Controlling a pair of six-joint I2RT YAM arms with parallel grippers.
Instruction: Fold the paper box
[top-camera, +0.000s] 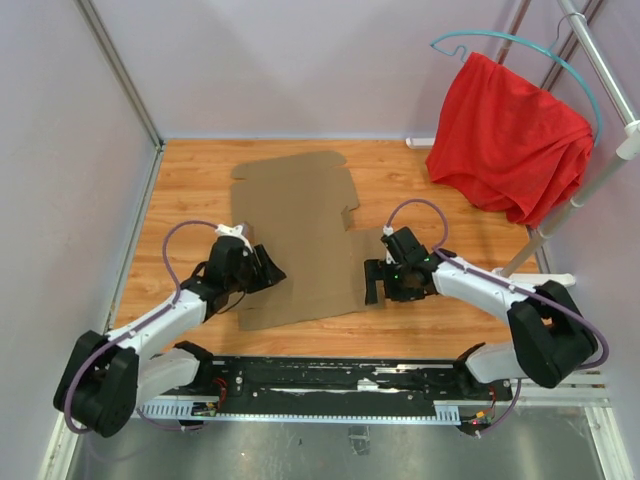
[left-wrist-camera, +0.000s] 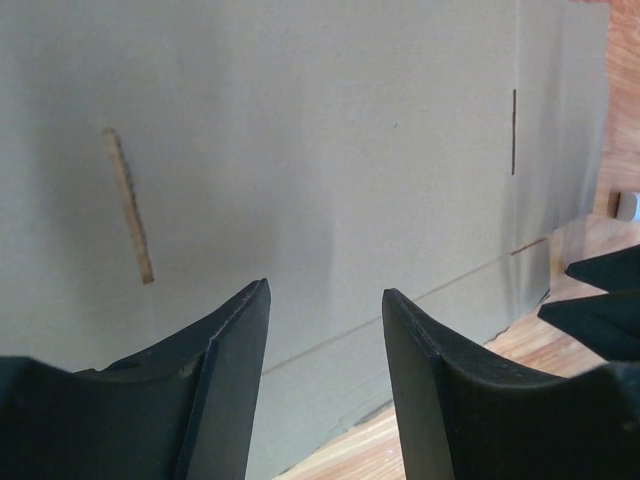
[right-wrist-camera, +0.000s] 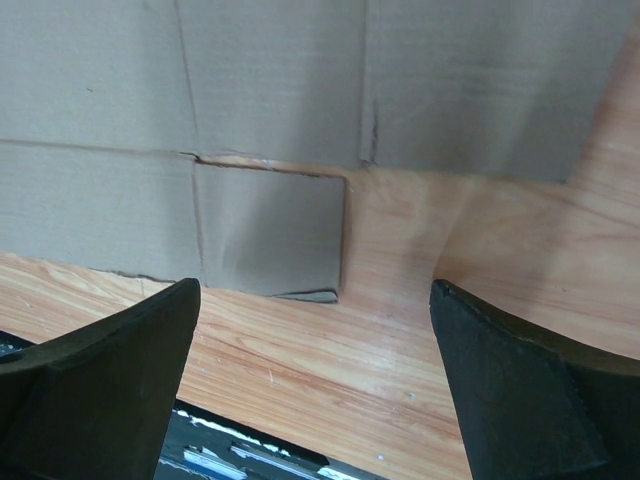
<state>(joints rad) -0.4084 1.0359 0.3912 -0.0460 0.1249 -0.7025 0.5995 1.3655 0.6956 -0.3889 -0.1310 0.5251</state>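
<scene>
The paper box (top-camera: 295, 235) is a flat brown cardboard sheet with flaps and crease lines, lying on the wooden table (top-camera: 190, 180). My left gripper (top-camera: 266, 270) is open and empty, low over the sheet's near left part. In the left wrist view the sheet (left-wrist-camera: 300, 130) fills the frame beyond the gripper (left-wrist-camera: 325, 292), with a narrow slot (left-wrist-camera: 130, 205) at the left. My right gripper (top-camera: 374, 285) is open and empty beside the sheet's near right edge. In the right wrist view the gripper (right-wrist-camera: 315, 290) is wide open over bare wood, just short of a small flap (right-wrist-camera: 270, 235).
A red cloth (top-camera: 510, 135) hangs on a teal hanger from a metal rack (top-camera: 600, 60) at the back right. White walls close in the table on the left, back and right. A black rail (top-camera: 330, 385) runs along the near edge.
</scene>
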